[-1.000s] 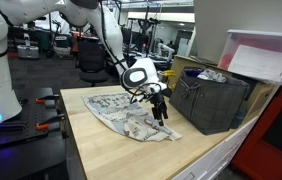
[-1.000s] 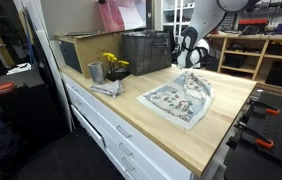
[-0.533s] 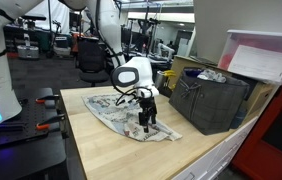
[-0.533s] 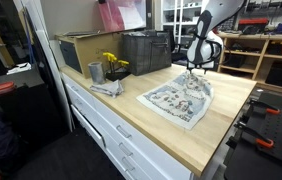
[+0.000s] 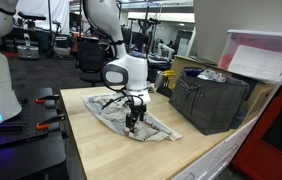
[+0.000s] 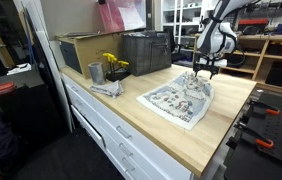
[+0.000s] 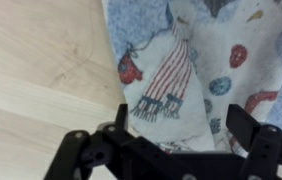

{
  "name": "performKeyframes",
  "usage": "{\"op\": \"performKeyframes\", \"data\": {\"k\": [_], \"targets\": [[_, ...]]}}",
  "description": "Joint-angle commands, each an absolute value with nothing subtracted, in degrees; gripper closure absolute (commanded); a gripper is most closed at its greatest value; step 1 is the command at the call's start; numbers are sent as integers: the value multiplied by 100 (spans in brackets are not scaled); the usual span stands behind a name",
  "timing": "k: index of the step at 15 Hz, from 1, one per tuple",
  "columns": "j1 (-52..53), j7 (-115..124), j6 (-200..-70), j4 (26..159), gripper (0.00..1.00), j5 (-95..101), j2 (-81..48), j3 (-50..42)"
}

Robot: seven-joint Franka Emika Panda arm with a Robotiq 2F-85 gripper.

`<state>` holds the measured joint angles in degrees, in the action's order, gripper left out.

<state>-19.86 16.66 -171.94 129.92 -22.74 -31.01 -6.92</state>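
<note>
A printed cloth (image 5: 131,118) with red, blue and grey patterns lies spread on the wooden tabletop (image 5: 101,150); it also shows in the exterior view from the drawer side (image 6: 181,97). My gripper (image 5: 132,122) hangs just above the cloth, pointing down, open, with nothing between its fingers. In the other exterior view the gripper (image 6: 204,72) is over the cloth's far edge. The wrist view looks straight down on the cloth (image 7: 196,70), with a striped scarf print between the two dark fingers (image 7: 243,122), and the gripper (image 7: 181,118) is wide open.
A dark crate (image 5: 213,100) with crumpled items stands on the table beside the cloth. In an exterior view a metal cup and yellow objects (image 6: 106,68), a cardboard box (image 6: 81,48) and a dark bin (image 6: 146,50) line the back. Drawers (image 6: 111,130) front the bench.
The arm has swung across and down over the cloth, from near the crate toward the cloth's middle. The jaws stayed open.
</note>
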Motion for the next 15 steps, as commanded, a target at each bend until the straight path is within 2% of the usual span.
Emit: {"op": "performKeyframes", "data": {"k": [1,5,9,15], "targets": [[-3274,846,-16873,13193,0,-2845,-2913,449],[-3881,268,-16580,13214,0,-3150,-3075,751],[-4074,-51,-16301,13068,0,-3278,-3185,787],[-4334,-808,-15887,12703,0,-4367,-3303,1398]]}}
